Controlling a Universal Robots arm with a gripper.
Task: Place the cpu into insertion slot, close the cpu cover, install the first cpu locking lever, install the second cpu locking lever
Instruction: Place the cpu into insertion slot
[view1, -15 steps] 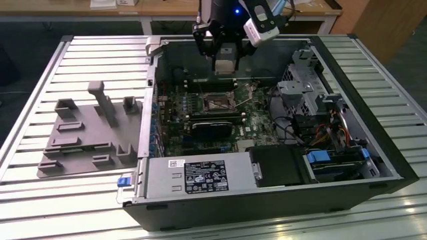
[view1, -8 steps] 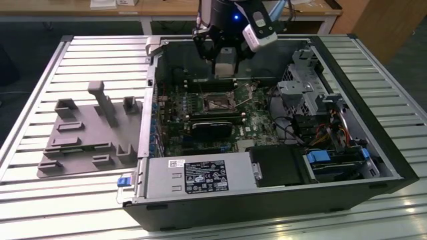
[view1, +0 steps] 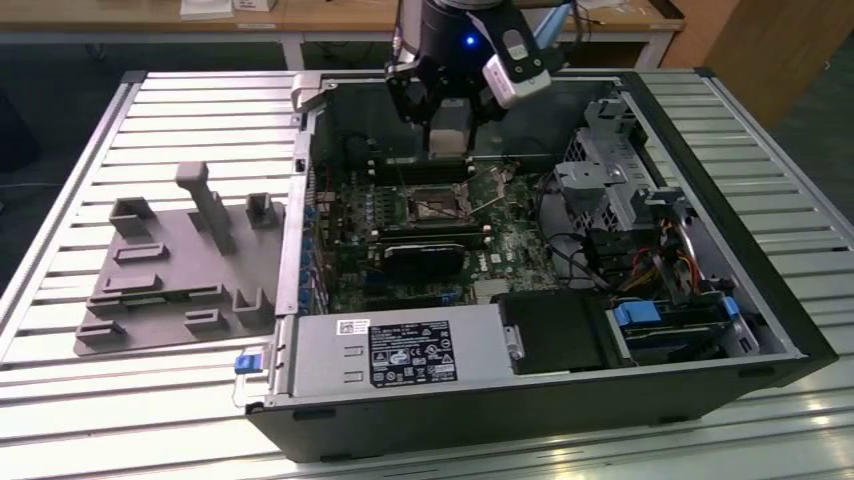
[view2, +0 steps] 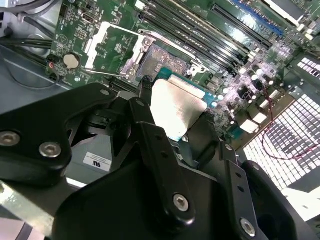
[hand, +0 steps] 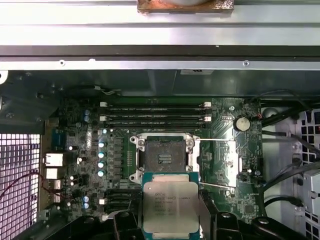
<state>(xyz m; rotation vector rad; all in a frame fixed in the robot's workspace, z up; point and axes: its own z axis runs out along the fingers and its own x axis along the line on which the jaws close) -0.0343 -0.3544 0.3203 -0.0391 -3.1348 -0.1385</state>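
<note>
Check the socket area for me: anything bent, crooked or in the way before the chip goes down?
Nothing stands out. The gripper holds the cpu with its edges square to the insertion slot, which sits empty. The cpu cover is swung open to one side, off the slot. Pin detail is too small to judge.
</note>
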